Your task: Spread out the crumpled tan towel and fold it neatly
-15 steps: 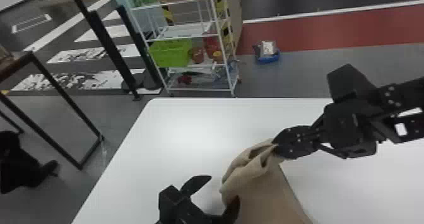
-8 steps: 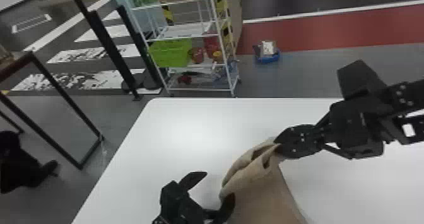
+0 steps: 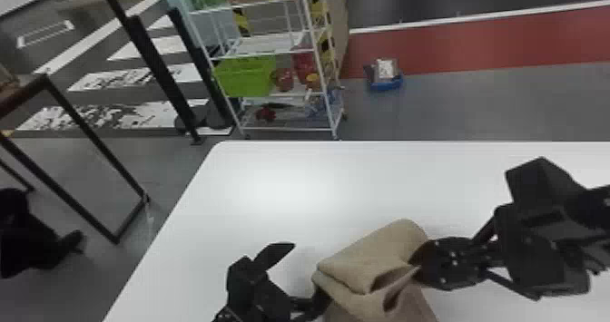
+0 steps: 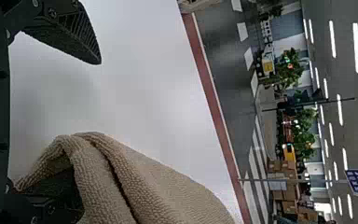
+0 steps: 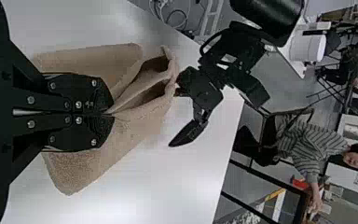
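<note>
Two flat fingers of the right gripper [image 3: 420, 266] are pressed together on a pinch of the tan towel [image 3: 372, 262], right of centre in the lower part of the head view. The left gripper [image 3: 307, 271], at the bottom of the head view and left of the towel, has its fingers spread wide. One of them points up over the white surface [image 3: 272, 198], while the other reaches in at the towel's near left edge. In the left wrist view, the cloth drapes over part of that second finger.

The towel is bunched between the two grippers, with its top rounded over and deep creases beside the right gripper's tips. It runs off the bottom edge of the head view. In the right wrist view, loose flaps spread out on either side of the closed fingers.

Around the towel is the smooth surface. Beyond its far edge, at upper centre, stands a white wire rack [image 3: 268, 52] with a green basket [image 3: 247, 76]. Right of the rack, a blue tray [image 3: 386, 84] sits on the grey floor [image 3: 454, 103], beside a red strip [image 3: 472, 42].
</note>
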